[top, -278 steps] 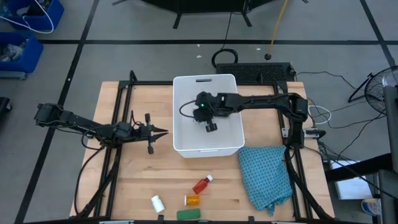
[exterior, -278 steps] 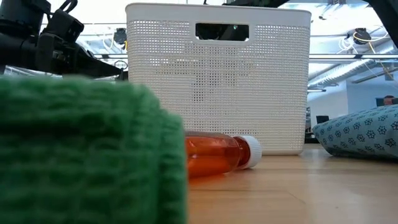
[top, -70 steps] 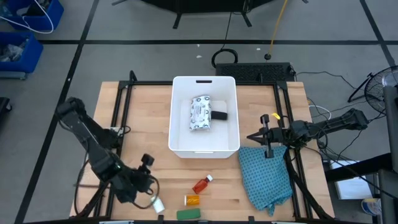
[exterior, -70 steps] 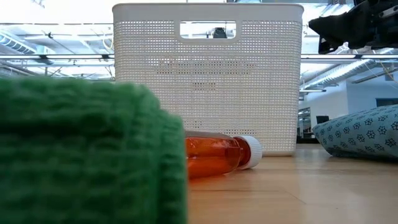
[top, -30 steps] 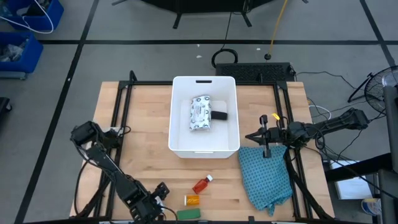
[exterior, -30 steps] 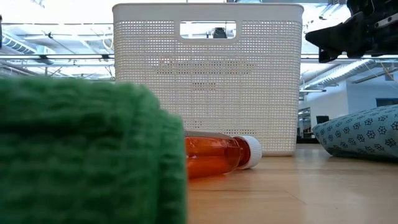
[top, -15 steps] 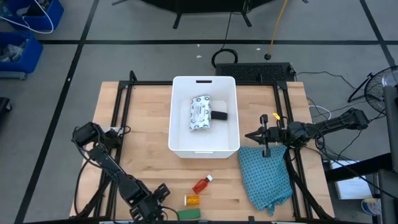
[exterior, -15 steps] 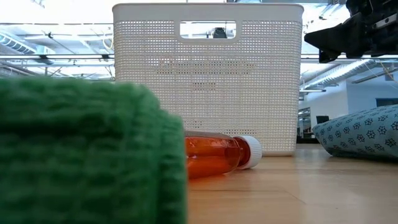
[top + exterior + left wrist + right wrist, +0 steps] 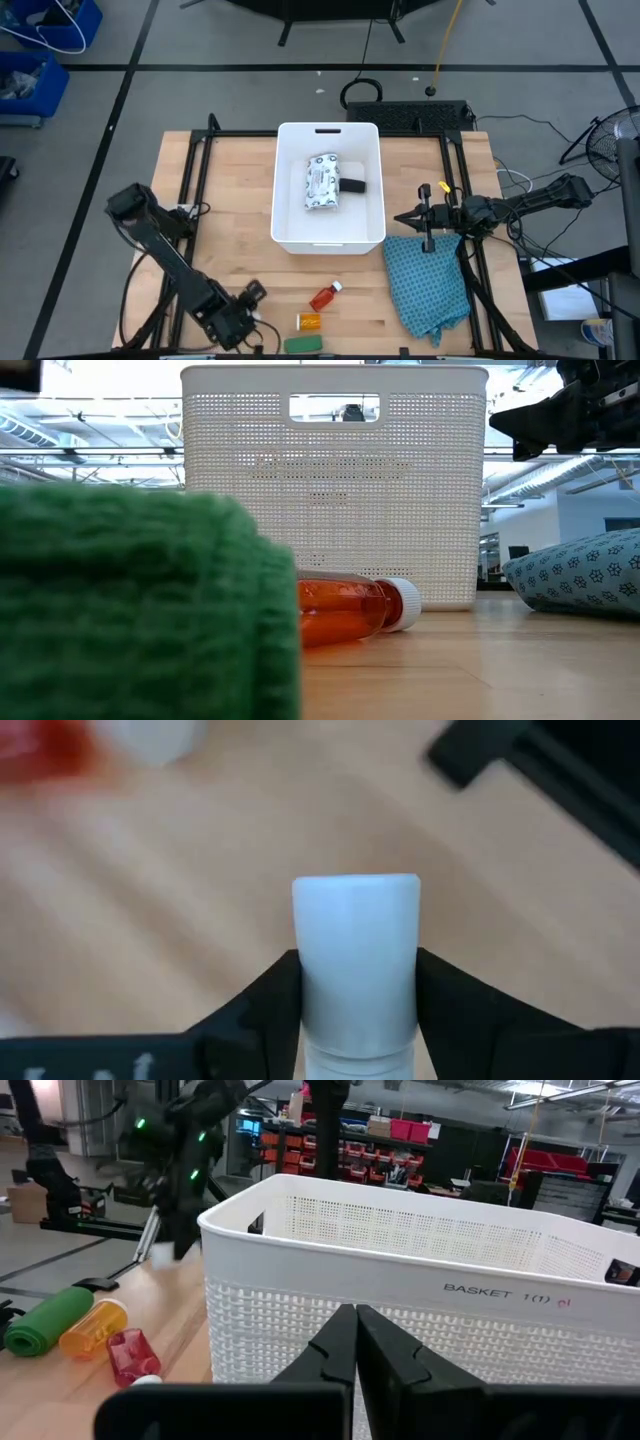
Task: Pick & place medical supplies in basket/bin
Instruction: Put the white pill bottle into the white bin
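Note:
My left gripper [image 9: 243,305] is over the table's near left part, shut on the white little bottle [image 9: 356,960]. From above, the gripper hides that bottle. The red bottle [image 9: 325,296], orange vial [image 9: 309,321] and green rolled-up cloth [image 9: 303,344] lie on their sides near the table's near edge. The white basket [image 9: 328,185] stands mid-table. The white patterned packet [image 9: 322,183] and black block [image 9: 352,186] lie on its floor. My right gripper [image 9: 403,220] hovers shut, just right of the basket [image 9: 420,1300]. My left gripper pinches the white little bottle between its two fingers [image 9: 265,1005], one on each side of its round body [image 9: 356,1010]. One flat end of the bottle sticks out past the fingertips. The bottle [image 9: 160,1252] is lifted clear of the table.
A teal patterned cloth [image 9: 430,280] lies bunched at the table's near right, under and beside my right arm. In the low view the green cloth [image 9: 130,600] fills the foreground, with the red bottle behind it. Bare wood lies left of the basket.
My left gripper, shut on the white bottle, has come down toward the near edge and lifted the bottle off the table. My right arm has risen and moved from over the basket to its right.

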